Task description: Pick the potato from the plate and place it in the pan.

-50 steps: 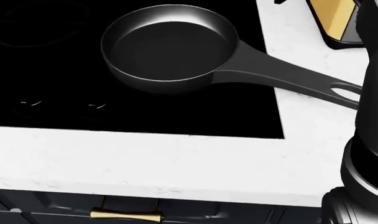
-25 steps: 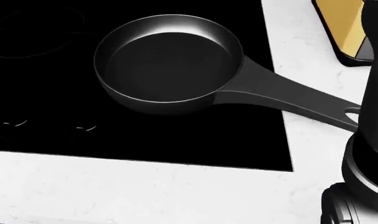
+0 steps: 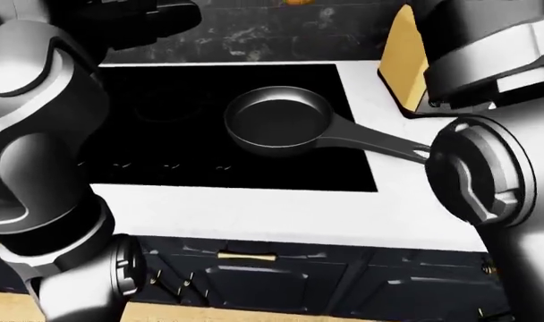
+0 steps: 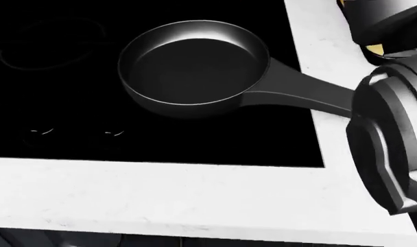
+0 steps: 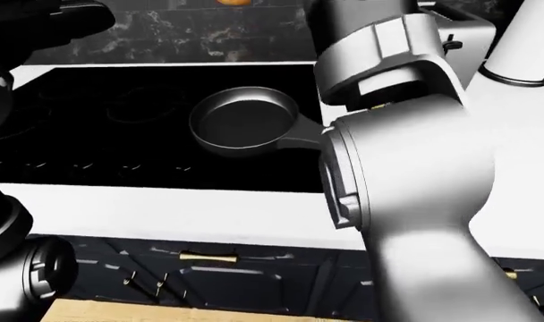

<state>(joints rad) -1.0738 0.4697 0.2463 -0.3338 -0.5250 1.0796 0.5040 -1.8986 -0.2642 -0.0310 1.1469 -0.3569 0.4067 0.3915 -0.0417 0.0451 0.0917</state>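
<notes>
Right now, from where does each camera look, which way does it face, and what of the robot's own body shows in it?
Head view: on the head, looking down at the pan on the black cooktop; right arm joint at right edge.
Left-eye view: on the head, facing the white counter and dark cabinets; both arms frame it.
Right-eye view: same direction; the right arm fills the middle.
All three share the pan; neither robot hand shows.
</notes>
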